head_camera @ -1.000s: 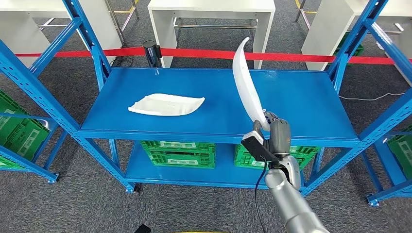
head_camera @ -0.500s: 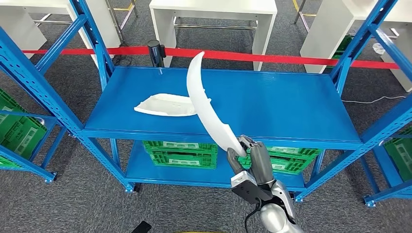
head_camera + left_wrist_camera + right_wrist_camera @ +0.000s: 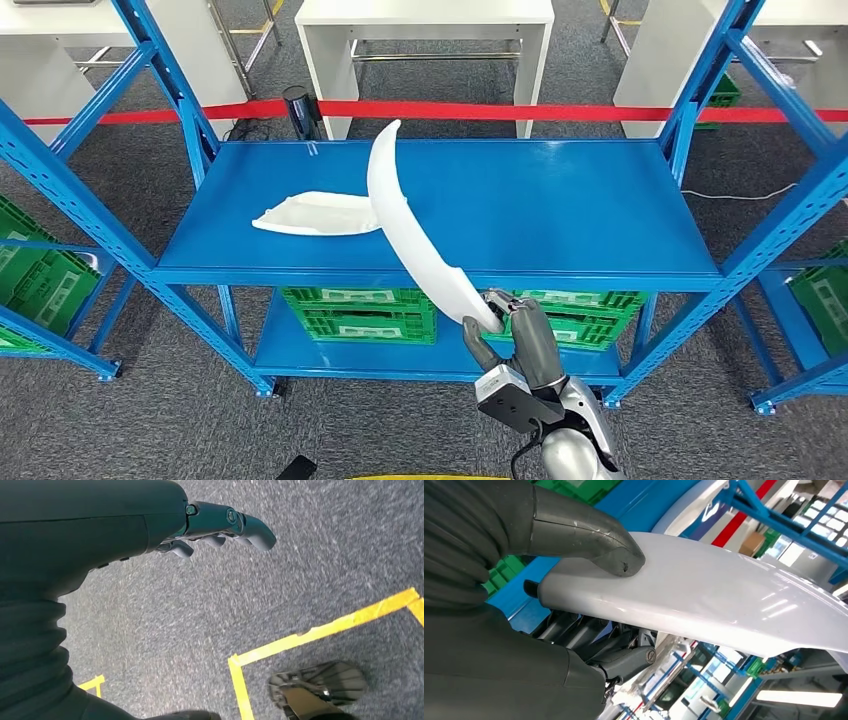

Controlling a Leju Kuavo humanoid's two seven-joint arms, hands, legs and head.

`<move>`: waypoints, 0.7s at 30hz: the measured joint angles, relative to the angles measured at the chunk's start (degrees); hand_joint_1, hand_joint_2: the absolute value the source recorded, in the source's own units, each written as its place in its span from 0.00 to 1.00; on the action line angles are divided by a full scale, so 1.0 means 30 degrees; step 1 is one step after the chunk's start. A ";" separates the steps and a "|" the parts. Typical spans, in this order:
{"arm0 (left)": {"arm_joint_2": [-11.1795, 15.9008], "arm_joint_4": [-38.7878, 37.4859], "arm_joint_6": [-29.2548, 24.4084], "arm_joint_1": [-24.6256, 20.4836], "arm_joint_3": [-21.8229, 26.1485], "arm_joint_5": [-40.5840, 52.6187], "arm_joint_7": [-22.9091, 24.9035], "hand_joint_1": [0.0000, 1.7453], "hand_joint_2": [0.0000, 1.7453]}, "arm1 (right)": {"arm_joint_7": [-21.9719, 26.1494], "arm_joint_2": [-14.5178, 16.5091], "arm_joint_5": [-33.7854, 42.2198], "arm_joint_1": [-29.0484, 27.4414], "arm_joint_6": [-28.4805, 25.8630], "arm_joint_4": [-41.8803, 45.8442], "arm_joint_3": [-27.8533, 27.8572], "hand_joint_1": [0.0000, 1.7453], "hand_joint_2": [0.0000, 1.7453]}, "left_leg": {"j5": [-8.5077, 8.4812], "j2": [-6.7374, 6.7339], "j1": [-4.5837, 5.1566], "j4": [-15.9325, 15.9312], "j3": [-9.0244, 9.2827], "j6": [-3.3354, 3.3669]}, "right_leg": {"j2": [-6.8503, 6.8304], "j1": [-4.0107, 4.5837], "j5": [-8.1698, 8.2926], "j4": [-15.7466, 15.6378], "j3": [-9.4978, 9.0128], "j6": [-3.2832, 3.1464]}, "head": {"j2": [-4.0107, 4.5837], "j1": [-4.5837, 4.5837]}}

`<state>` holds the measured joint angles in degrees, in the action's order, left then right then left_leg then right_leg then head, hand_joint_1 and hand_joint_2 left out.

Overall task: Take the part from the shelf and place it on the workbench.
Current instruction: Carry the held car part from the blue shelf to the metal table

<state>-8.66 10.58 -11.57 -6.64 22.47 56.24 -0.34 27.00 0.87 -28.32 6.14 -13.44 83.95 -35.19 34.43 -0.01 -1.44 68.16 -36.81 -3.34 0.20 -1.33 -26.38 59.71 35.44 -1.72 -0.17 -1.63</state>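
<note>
Blue shelf [image 3: 560, 215] over two stacks of green crates [image 3: 360, 312]; red barrier tape [image 3: 560, 111] behind. Two white curved parts: one [image 3: 312, 214] lying on the shelf, one [image 3: 410, 235] raised (thumb-pinched) by right robot hand [image 3: 510, 340]. Left robot hand [image 3: 220, 527] hangs, loosely spread.

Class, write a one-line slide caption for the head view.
Right hand grips a curved white part above the blue shelf, where another white part lies.
</note>
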 joint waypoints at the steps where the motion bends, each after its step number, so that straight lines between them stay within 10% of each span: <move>1: 0.0000 0.0000 0.0007 -0.0003 0.0004 0.0022 0.0002 0.00 1.00 | -0.0031 -0.0002 0.0099 -0.0049 0.0190 0.0100 0.0000 1.00 1.00 | 0.0619 0.0001 0.0001 0.1125 -0.0319 -0.0022 | -0.0011 0.0041 0.0117 0.0004 0.0162 -0.0037 | 0.0000 -0.0013; 3: 0.0000 0.0004 0.0020 -0.0013 0.0005 0.0089 0.0004 0.00 1.00 | -0.0082 -0.0014 0.0357 -0.0206 0.0530 0.0282 0.0000 1.00 1.00 | 0.0837 0.0000 0.0005 0.1909 -0.0210 -0.0007 | -0.0021 0.0116 0.0383 0.0014 0.0509 -0.0043 | 0.0000 -0.0016; 7: 0.0003 0.0031 -0.0060 -0.0181 0.0007 0.0186 0.0093 0.00 1.00 | 0.0033 -0.0075 0.0900 -0.0574 0.1012 0.0689 0.0004 1.00 1.00 | -0.0626 0.0023 0.0101 -0.2417 0.2830 0.0256 | -0.0008 0.0163 0.0946 0.0036 0.1012 0.0221 | 0.0000 -0.0004; 9: -0.0022 0.0040 -0.0153 -0.0236 0.0027 0.0175 0.0171 0.00 1.00 | 0.0187 -0.0089 0.1167 -0.0699 0.1395 0.0914 0.0007 1.00 1.00 | -0.0660 0.0069 0.0237 -0.3344 0.3253 0.0409 | -0.0014 0.0148 0.1234 -0.0021 0.1042 0.0484 | 0.0000 0.0002; 12: -0.0069 0.0035 -0.0202 -0.0225 0.0102 0.0097 0.0244 0.00 1.00 | 0.0311 -0.0117 0.1430 -0.0801 0.1825 0.1176 0.0007 1.00 1.00 | -0.1154 0.0009 0.0238 -0.3410 0.2838 0.0865 | 0.0009 0.0092 0.1220 -0.0012 0.1165 0.0879 | 0.0000 0.0013; 17: -0.0057 0.0036 -0.0166 -0.0229 0.0144 0.0159 0.0257 0.00 1.00 | 0.0332 -0.0213 0.1576 -0.0958 0.2004 0.1364 0.0016 1.00 1.00 | -0.2268 -0.0127 0.0230 -0.3392 0.1618 0.1277 | 0.0010 0.0088 -0.2505 0.4658 0.2335 0.1147 | 0.0000 0.0124; 19: -0.0058 0.0036 -0.0151 -0.0244 0.0144 0.0241 0.0262 0.00 1.00 | 0.0353 -0.0262 0.1594 -0.1075 0.2004 0.1377 0.0025 1.00 1.00 | -0.2623 -0.0146 0.0246 -0.3256 0.1022 0.1230 | 0.0008 0.0111 -0.2057 0.4928 0.1673 0.1111 | 0.0000 0.0128; 21: -0.0066 0.0038 -0.0151 -0.0308 0.0144 0.0281 0.0262 0.00 1.00 | 0.0390 -0.0281 0.1622 -0.1134 0.2008 0.1439 0.0036 1.00 1.00 | -0.2894 -0.0155 0.0253 -0.3067 0.0519 0.1123 | 0.0004 0.0142 -0.1391 0.2674 -0.0228 0.0964 | 0.0000 0.0126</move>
<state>-8.86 10.69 -12.02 -7.56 22.91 57.09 0.45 28.17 0.03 -23.46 2.74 -7.42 88.27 -35.08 25.75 -0.47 -0.68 58.96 -35.26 0.03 0.21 -0.90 -30.56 67.73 34.75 1.18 -0.17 -1.25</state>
